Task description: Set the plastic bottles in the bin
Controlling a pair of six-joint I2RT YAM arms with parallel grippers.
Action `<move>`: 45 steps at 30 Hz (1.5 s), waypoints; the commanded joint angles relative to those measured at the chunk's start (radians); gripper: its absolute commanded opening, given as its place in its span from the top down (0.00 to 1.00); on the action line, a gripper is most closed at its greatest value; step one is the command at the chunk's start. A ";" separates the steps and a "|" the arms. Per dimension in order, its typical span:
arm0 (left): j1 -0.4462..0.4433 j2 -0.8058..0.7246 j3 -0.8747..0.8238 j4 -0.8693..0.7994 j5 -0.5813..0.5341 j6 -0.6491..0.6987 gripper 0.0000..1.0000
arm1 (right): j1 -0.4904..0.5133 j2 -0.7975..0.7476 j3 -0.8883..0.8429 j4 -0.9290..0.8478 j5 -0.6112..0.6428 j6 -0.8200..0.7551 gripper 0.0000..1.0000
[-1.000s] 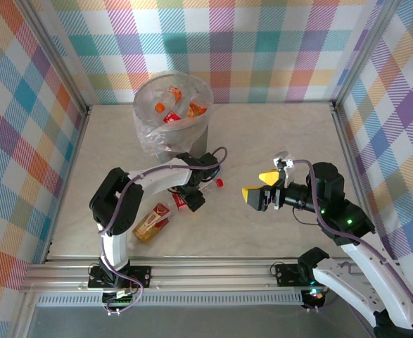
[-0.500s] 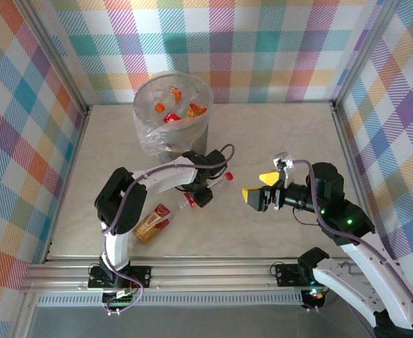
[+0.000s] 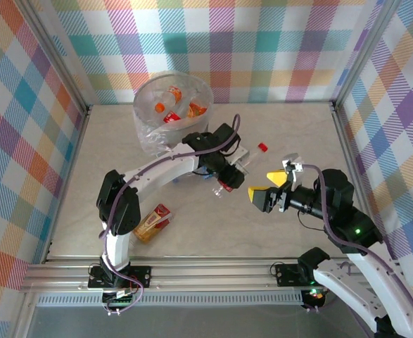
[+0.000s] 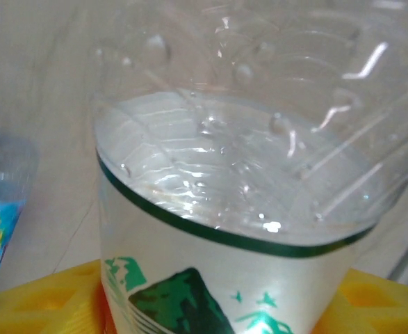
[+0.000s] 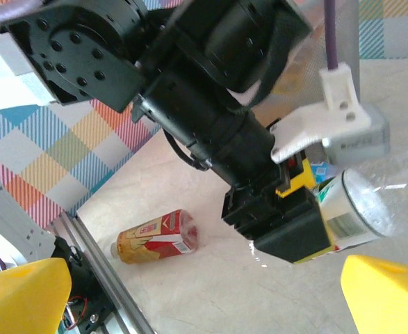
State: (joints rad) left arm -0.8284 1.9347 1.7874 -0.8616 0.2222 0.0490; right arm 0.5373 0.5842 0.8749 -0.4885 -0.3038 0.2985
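While the lined grey bin (image 3: pixel 144 134) sits at the back with bottles (image 3: pixel 181 105) inside, my left gripper (image 3: pixel 229 172) is clamped partway shut on a clear bottle (image 4: pixel 238 181), held up just right of the bin. I judge it light, thin-walled and crushable; the labelled midsection is the safest hold. White label (image 4: pixel 190 278), green mountain print, red cap (image 3: pixel 262 147). My right gripper (image 3: pixel 270 184) gapes wide, empty.

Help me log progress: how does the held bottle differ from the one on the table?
The clear bottle is held by the left end effector; the orange bottle lies on the table. The clear bottle's label is white and green; the orange bottle's, red. Both are outside the bin.
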 commanded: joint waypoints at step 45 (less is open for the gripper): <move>0.431 -0.030 0.607 -0.284 -0.312 0.173 0.34 | 0.004 0.045 0.142 0.062 -0.002 -0.066 0.00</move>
State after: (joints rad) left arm -0.4068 1.8748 2.3741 -1.0931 -0.0532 0.1898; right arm 0.5373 0.6170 0.9905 -0.4450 -0.3027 0.2459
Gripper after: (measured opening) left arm 0.654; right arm 0.996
